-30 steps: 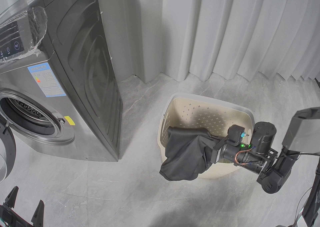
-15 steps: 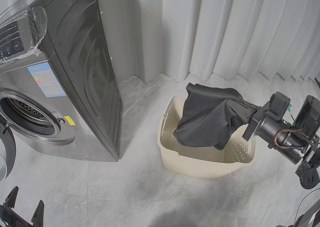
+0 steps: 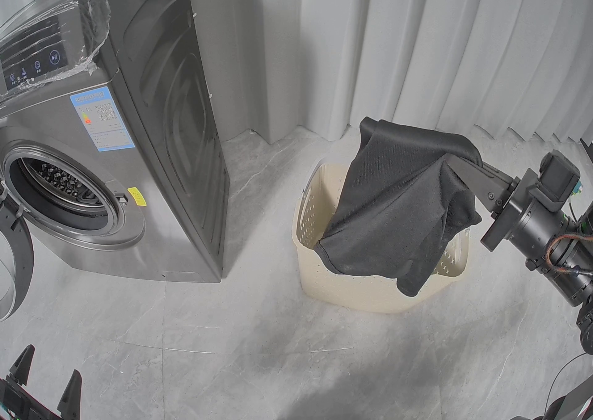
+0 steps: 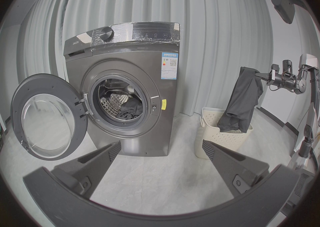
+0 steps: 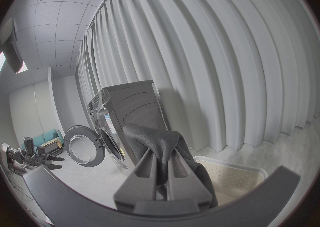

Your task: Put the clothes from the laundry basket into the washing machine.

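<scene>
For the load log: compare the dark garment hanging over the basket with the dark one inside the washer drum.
The hanging garment hangs over the laundry basket, pinched in the right tool; the drum garment lies inside the washing machine, with nothing holding it. The hanging garment drapes long and stretched; the drum garment sits crumpled in a low heap. Both are dark fabric.

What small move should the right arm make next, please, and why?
Probably raise the right gripper a little: it is shut on the dark garment, whose lower end hangs at the laundry basket rim, before swinging toward the open washing machine.
</scene>
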Motion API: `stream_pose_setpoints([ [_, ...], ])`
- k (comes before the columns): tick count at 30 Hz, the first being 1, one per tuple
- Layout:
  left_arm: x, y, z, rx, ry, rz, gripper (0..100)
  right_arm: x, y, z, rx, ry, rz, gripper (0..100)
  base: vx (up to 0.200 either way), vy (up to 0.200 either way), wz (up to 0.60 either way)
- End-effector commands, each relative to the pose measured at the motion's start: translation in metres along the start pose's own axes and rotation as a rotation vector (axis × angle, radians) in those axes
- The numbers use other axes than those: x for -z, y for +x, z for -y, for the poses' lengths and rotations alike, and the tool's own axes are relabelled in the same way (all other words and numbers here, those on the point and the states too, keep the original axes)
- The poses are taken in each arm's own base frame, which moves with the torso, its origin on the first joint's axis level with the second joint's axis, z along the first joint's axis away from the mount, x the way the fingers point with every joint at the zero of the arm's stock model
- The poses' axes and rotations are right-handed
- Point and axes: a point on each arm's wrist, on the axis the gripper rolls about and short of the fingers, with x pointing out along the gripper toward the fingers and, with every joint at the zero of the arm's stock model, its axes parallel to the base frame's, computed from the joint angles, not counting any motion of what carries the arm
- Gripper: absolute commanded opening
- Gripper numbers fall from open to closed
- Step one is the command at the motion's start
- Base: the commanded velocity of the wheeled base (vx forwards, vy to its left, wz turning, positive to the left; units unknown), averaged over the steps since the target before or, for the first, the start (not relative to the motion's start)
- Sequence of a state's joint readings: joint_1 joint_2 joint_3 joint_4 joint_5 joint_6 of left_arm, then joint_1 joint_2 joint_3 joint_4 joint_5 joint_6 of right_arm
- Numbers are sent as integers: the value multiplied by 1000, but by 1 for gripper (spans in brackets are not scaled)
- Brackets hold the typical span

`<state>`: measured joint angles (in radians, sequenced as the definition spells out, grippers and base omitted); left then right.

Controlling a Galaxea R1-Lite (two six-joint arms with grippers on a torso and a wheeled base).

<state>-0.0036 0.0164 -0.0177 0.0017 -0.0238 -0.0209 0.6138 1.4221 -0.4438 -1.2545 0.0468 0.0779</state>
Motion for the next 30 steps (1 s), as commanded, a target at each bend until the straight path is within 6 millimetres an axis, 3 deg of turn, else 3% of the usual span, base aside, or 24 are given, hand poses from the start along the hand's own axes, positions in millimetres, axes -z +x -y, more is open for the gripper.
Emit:
stream_pose_setpoints([
  [1,5,0,0,-1,-1,-1,100,-3,-1,-1,-4,1,12,0,0,0,0],
  [4,5,0,0,-1,-1,-1,100,-3,-1,-2,-11,2,15,0,0,0,0],
  [30,5,0,0,-1,-1,-1,100,-6,1,-11,-50,12,32,0,0,200,0],
])
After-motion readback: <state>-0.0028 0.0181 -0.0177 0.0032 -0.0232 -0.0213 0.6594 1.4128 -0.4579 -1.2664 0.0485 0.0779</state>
